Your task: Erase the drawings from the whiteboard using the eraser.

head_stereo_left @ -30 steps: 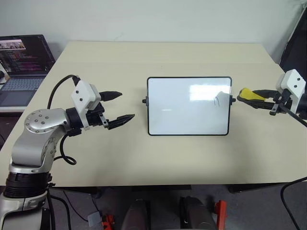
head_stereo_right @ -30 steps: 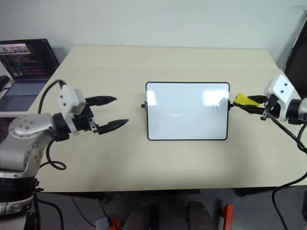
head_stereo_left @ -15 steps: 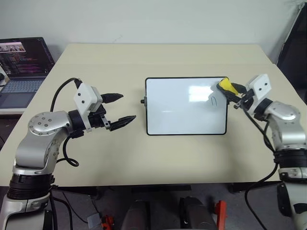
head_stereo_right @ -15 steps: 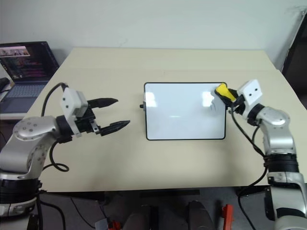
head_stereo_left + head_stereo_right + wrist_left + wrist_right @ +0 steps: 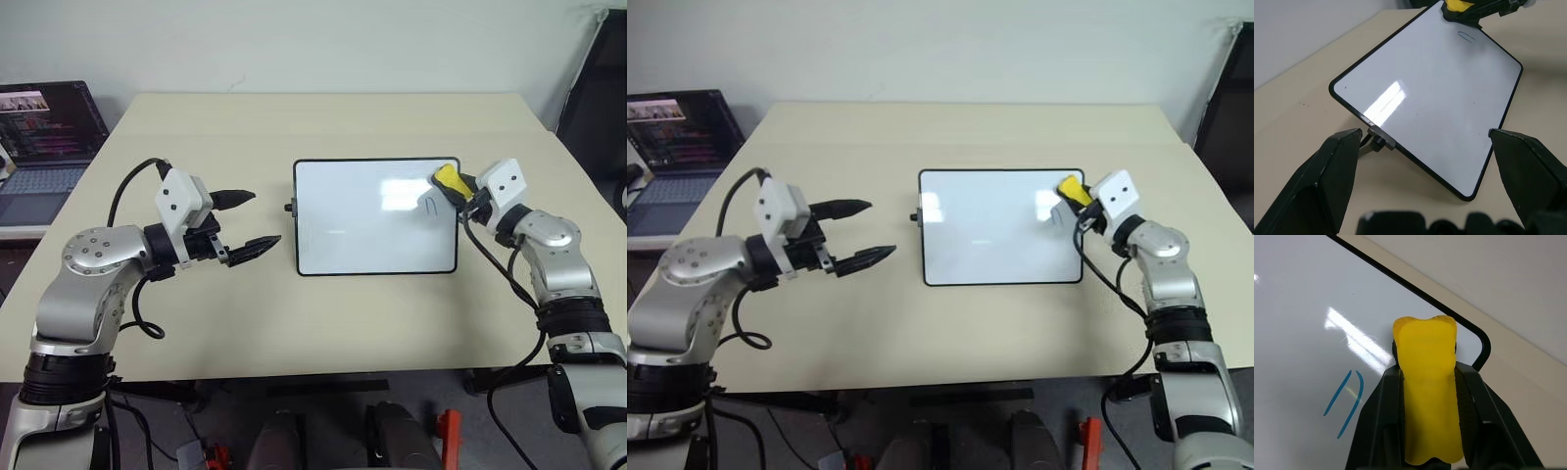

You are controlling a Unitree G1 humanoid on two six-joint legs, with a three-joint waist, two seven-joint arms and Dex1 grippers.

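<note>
Right wrist view: eraser (image 5: 1428, 382), soft and light, pinched at its sides in right gripper (image 5: 460, 191) above whiteboard (image 5: 362, 220) far corner, beside 1 arch mark (image 5: 1344, 404). Left gripper (image 5: 243, 222) spread, empty.

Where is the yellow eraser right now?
In the head views the eraser is on the robot's right, clamped in the right end effector over the whiteboard's far right corner, just beside the last arch-shaped mark.

Yellow eraser (image 5: 1427, 396), white black-framed whiteboard (image 5: 362, 220), blue drawings (image 5: 1344, 404)
</note>
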